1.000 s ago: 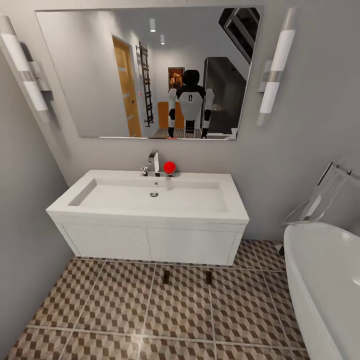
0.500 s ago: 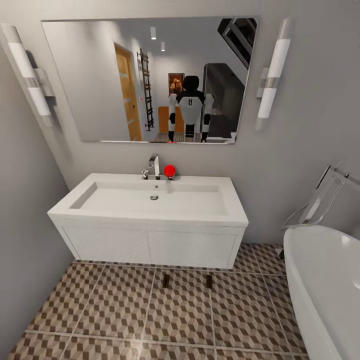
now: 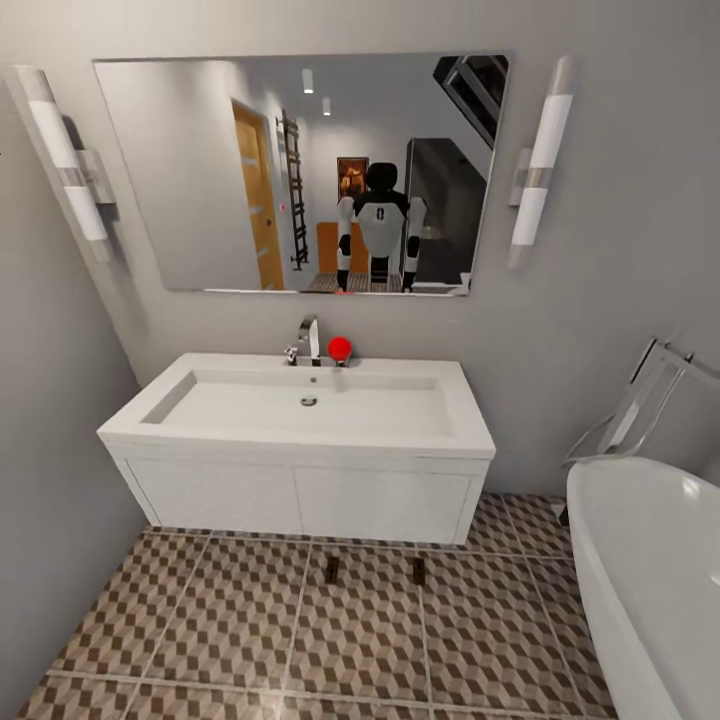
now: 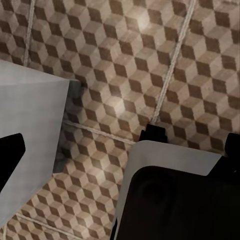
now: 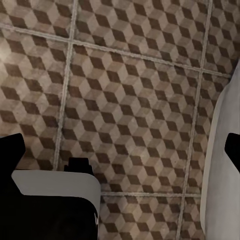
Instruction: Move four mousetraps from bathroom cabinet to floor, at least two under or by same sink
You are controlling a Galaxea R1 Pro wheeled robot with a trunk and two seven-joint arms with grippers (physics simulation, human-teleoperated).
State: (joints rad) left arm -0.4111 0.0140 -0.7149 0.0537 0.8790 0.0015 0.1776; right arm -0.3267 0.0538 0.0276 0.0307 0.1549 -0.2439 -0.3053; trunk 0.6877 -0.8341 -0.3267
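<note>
From the head view I see two mousetraps [image 3: 332, 569] [image 3: 418, 570] lying on the bathroom floor [image 3: 250, 620], small dark-brown flat boards, too small for me to make out their metal parts. They sit just in front of the white vanity, under the front edge of the sink [image 3: 300, 400], apart from each other. Both wrist views look down on the cube-patterned tiles. Both grippers are open; nothing is visibly held.
</note>
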